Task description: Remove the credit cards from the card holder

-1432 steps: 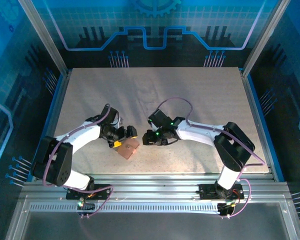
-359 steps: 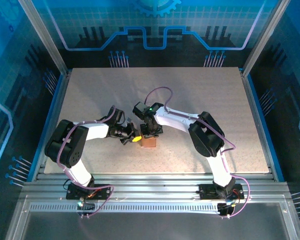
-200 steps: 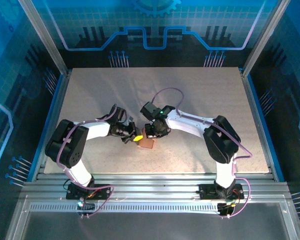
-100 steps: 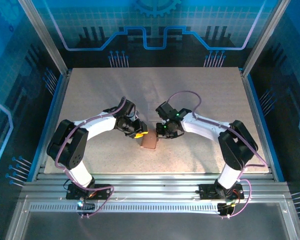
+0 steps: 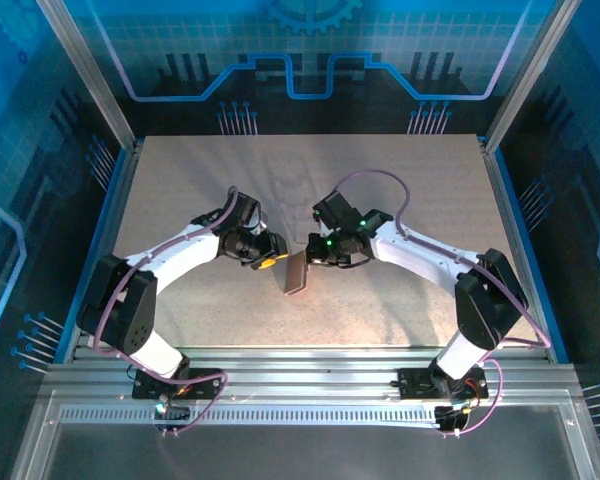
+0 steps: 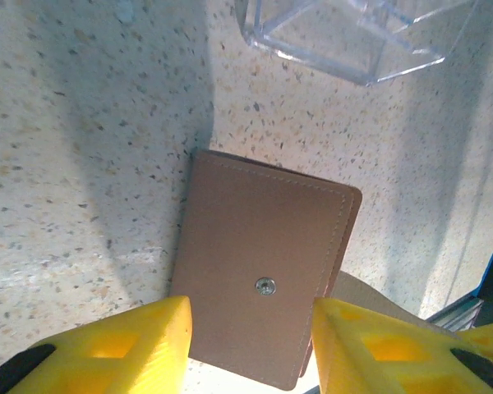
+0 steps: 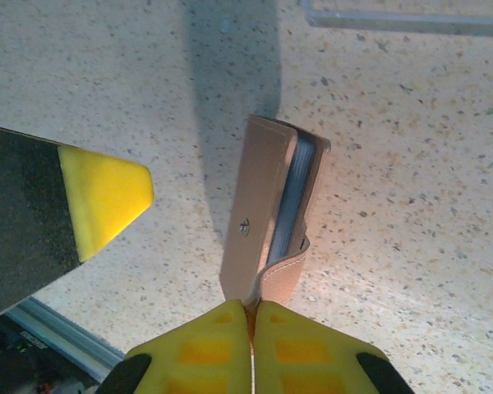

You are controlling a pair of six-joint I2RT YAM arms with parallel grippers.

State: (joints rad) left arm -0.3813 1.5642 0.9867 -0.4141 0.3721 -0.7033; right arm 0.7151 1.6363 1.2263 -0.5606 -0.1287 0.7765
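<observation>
Card holder [image 5: 296,272] is held on edge, long axis near-to-far above the tabletop [image 5: 400,200], flap pinched in your closed right hand [image 7: 252,316]; left hand [image 6: 251,328] parted, empty.

Tan card holder [image 7: 259,193] held on edge above the speckled table [image 7: 411,205], leaves slightly parted, grey-blue lining showing; right gripper [image 7: 252,318] pinching its lower flap; left gripper's yellow fingertip [image 7: 103,201] apart at left
</observation>
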